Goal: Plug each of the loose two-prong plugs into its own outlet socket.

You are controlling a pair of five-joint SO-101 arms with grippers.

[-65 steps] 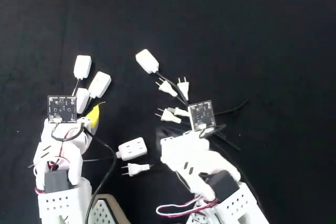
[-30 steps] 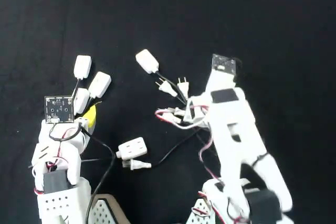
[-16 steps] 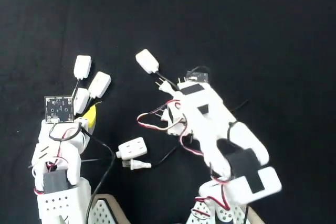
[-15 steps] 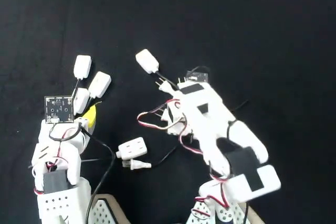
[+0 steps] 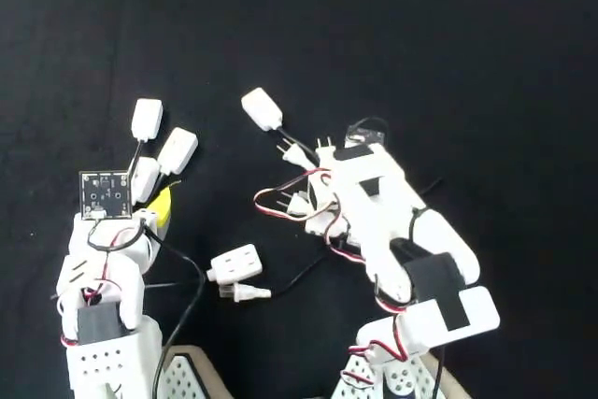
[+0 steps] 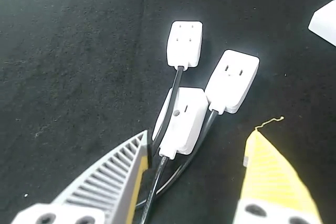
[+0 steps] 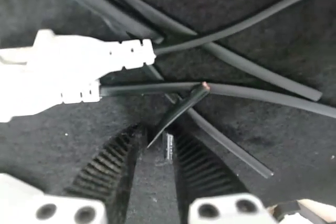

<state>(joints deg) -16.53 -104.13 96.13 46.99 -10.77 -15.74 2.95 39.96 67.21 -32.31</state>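
Observation:
Three white outlet sockets [image 6: 184, 43] [image 6: 232, 81] [image 6: 181, 120] on black cords lie bunched just ahead of my left gripper [image 6: 199, 136], which is open and holds nothing. From above they lie at the left [image 5: 177, 149]. Two more sockets lie apart [image 5: 262, 107] [image 5: 235, 263]. One loose plug [image 5: 241, 293] rests next to the nearer socket. Other plugs [image 5: 294, 154] [image 5: 324, 149] [image 5: 299, 205] cluster mid-table, partly under the right arm [image 5: 374, 198]. My right gripper [image 7: 157, 129] hovers low over crossed black cords, jaws nearly together, with two white plugs [image 7: 73, 72] just beyond.
Black cloth covers the whole table [image 5: 486, 72]. Black cords [image 7: 236, 64] criss-cross under the right gripper, one with a bare cut end [image 7: 202, 86]. The right arm's red and white wires [image 5: 280, 207] loop out over the plugs. The far and right parts of the table are bare.
The right arm stretched far out, then pulled back over the plug cluster, ending lower than it began. The near plug shifted slightly. The left arm stayed put.

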